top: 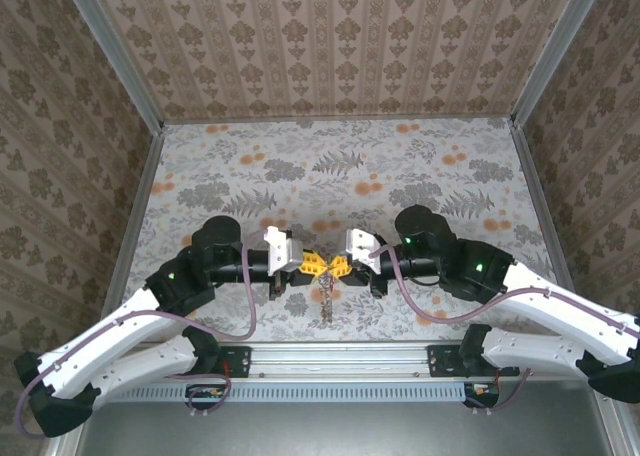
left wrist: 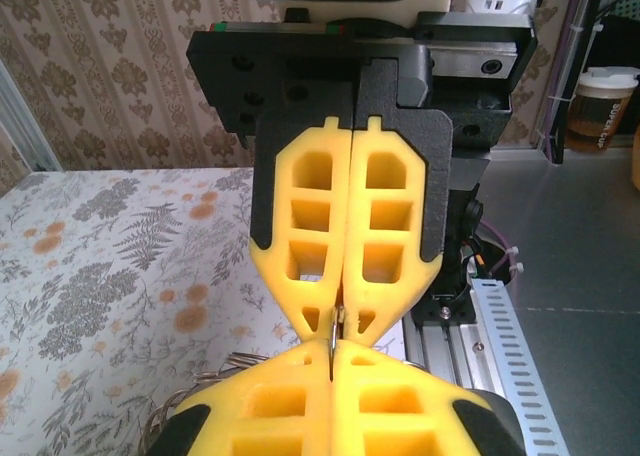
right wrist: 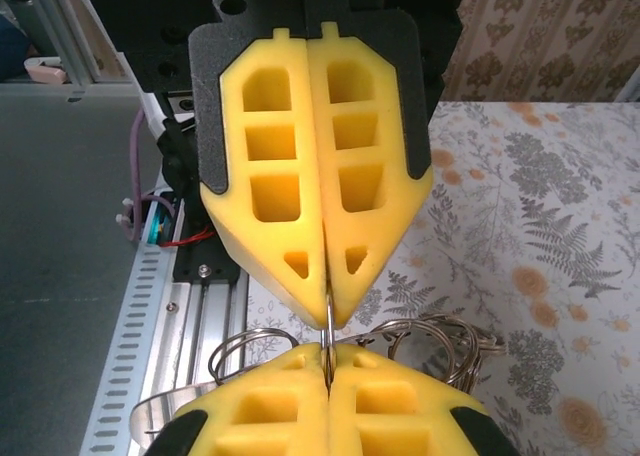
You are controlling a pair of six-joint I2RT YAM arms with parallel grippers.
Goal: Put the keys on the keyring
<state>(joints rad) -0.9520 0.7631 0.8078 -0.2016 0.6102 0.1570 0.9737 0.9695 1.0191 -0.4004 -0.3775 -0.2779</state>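
- The left gripper (top: 315, 266) and the right gripper (top: 340, 267) met tip to tip, high over the table (top: 400, 166).
- Each gripper had its jaws pressed fully together, and both pinched the same thin strand of the keyring (right wrist: 328, 326) between their yellow pads.
- The rest of the keyring hung under the fingers as a tangle of silver wire loops (right wrist: 440, 338).
- Progress, as a judgement: mid-task. The ring was secured from both sides — a hold that suits prying or threading — but no picture showed a key being fed on, so the threading seemed left to do.
- Counts: two grippers and one bunch of overlapping loops, at least three.
- Keys (right wrist: 175, 408): one flat silvery blade showed beneath the fingers, probably a key. How many there were could not be told.
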